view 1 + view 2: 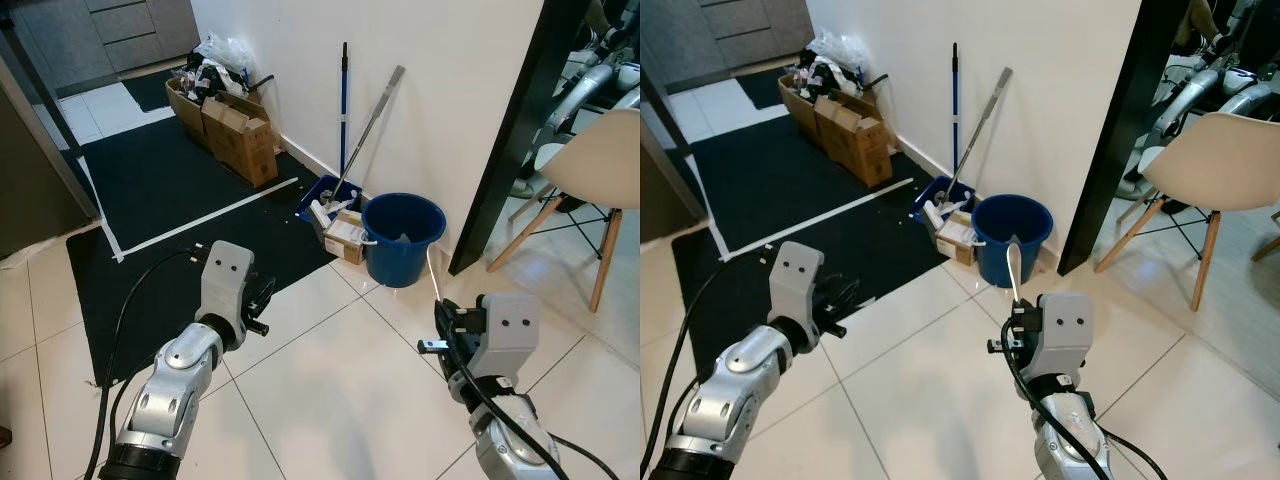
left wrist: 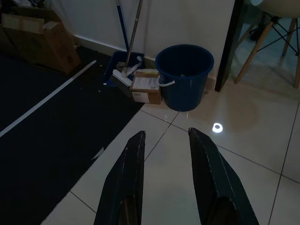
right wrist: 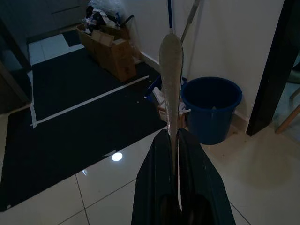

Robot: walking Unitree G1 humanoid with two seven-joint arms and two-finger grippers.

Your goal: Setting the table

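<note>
Your right gripper (image 3: 176,140) is pinched on a spoon (image 3: 171,75), whose handle sits between the two fingers while the bowl stands up and forward of them; in the right eye view the spoon rises just above the wrist, in front of the blue bucket (image 1: 1012,238). Your left gripper (image 2: 164,154) is spread and carries nothing, held out over the white tiles near the edge of the black mat (image 1: 170,200). A mop (image 1: 975,140), cardboard boxes (image 1: 240,135) and a chair (image 1: 1215,150) stand along the wall and doorway. No table appears ahead, so judge the task early: one utensil in hand, carrying and placing all left.
</note>
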